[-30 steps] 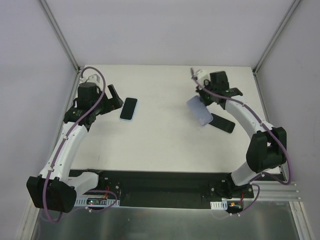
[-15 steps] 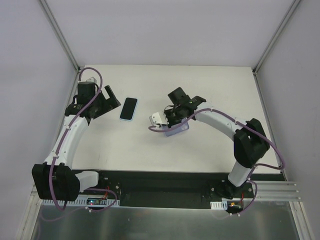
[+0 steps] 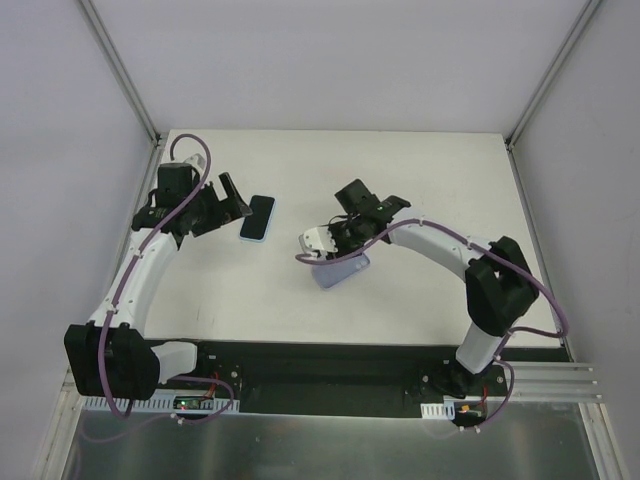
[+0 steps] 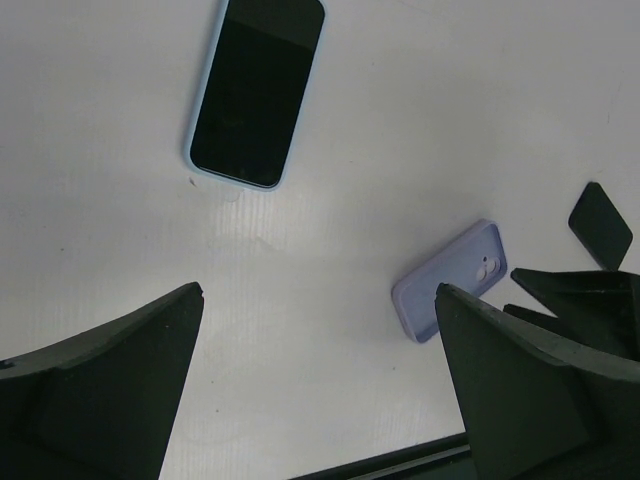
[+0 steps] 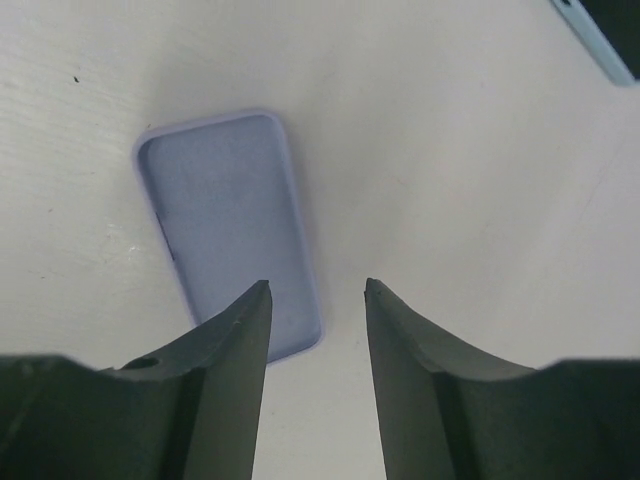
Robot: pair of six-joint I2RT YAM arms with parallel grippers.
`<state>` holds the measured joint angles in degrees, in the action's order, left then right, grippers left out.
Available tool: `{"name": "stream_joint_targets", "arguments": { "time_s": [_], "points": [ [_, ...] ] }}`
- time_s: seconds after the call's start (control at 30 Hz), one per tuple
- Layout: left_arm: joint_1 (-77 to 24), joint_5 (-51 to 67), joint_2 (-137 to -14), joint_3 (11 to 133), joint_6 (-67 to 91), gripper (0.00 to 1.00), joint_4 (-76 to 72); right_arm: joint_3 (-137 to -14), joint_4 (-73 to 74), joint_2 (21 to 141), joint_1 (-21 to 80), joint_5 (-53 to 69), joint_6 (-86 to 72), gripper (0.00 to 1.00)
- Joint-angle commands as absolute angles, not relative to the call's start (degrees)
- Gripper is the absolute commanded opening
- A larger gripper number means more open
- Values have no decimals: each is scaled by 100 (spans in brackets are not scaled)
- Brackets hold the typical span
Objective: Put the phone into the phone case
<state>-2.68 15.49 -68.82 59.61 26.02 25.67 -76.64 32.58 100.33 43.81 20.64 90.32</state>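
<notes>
**Lilac case and blue-edged phone lie apart on the pale worktop**

Black-screened and rimmed in light blue, the slim rectangular phone [image 3: 258,217] [image 4: 257,92] lies flat, screen up, on the left arm's side of the worktop. The soft lilac phone case [image 3: 340,270] [image 4: 450,281] [image 5: 230,225] lies flat nearer the middle, well apart from the phone. Its hollow side faces up and its raised rim shows all round.

The right hand [image 3: 335,250] [image 5: 315,290] hangs just above one end of the case. Its two dark fingers are parted by a narrow gap and have hold of nothing. The left hand [image 3: 232,197] [image 4: 320,300] hovers well above the worktop near the phone, spread wide and carrying nothing. A small dark flat piece [image 4: 600,225] lies beyond the case in the left wrist view.

The worktop [image 3: 420,170] is matte off-white with a faint grain and a few tiny dark specks. Plain pale grey walls close it in on three sides, and slim metal posts rise at the two far corners. A black strip along the near edge carries the arm bases, with brushed metal sheet below it.
</notes>
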Motion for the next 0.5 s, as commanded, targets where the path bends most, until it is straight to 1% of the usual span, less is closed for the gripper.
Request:
{"name": "stream_joint_targets", "arguments": {
  "time_s": [0.0, 0.07, 0.1, 0.13, 0.2, 0.23, 0.27, 0.3, 0.33, 0.37, 0.4, 0.43, 0.47],
  "points": [
    [-605, 1881, -6970, 6064, 2216, 99, 2470, -7384, 2867, 9239, 3721, 2733, 7347, 45],
    [-799, 1898, -7013, 6082, 2189, 97, 2470, -7032, 2182, 8791, 3420, 2874, 6377, 46],
    [-983, 1933, -7031, 6099, 2171, 97, 2478, -6962, 1953, 8589, 3175, 2813, 5232, 48],
    [-1089, 2038, -7066, 6100, 2171, 95, 2461, -6978, 1777, 8552, 3042, 2665, 4760, 49],
    [-1204, 2249, -7154, 6117, 2275, 92, 2470, -7285, 1933, 8656, 2639, 2654, 3985, 48],
    [-1352, 2328, -7172, 6135, 2302, 91, 2452, -7417, 2160, 8736, 2524, 2393, 3372, 46],
    [-1449, 2294, -7189, 6143, 2303, 90, 2443, -7749, 2275, 8849, 2401, 2173, 2992, 42],
    [-1563, 2233, -7198, 6170, 2303, 89, 2435, -7909, 2381, 9155, 2121, 1936, 2640, 26],
    [-1747, 2145, -7207, 6161, 2311, 89, 2417, -8128, 2652, 9332, 1944, 1481, 1810, 16],
    [-1827, 2101, -7251, 6170, 2312, 88, 2400, -8313, 2820, 9534, 1751, 1398, 1436, 10],
    [-1880, 2144, -7286, 6161, 2355, 85, 2365, -8689, 2995, 9954, 1323, 1467, 1137, 3],
    [-1933, 2205, -7321, 6161, 2364, 84, 2329, -8832, 3267, 10158, 1127, 1972, 881, 1],
    [-2047, 2276, -7417, 6170, 2373, 84, 2225, -8929, 3322, 10325, 951, 2178, 513, 1]
  ]
}}
